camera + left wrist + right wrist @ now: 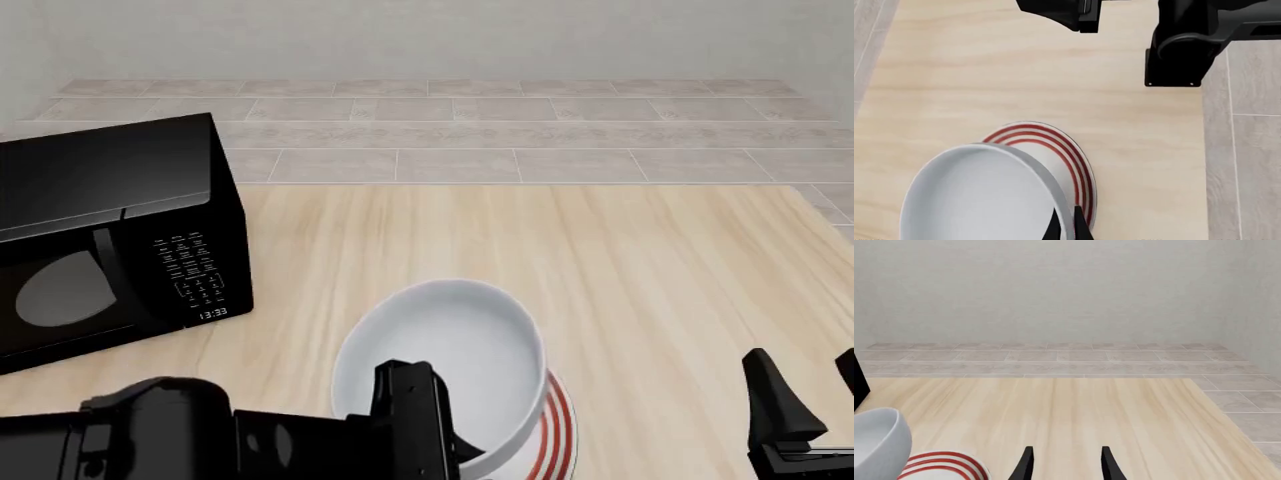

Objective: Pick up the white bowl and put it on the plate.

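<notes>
Bowls: one white bowl (447, 365), left fingers (1066, 226) clamping rim | plates: one plate (557, 440) | right fingers (1065, 462) apart

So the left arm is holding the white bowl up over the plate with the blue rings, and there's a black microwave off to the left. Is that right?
Nearly. The rings on the plate are red, not blue; the left wrist view shows them plainly. The rest stands: the left gripper pinches the rim of the white bowl above the plate, and the black microwave stands at the left in the front view.
</notes>
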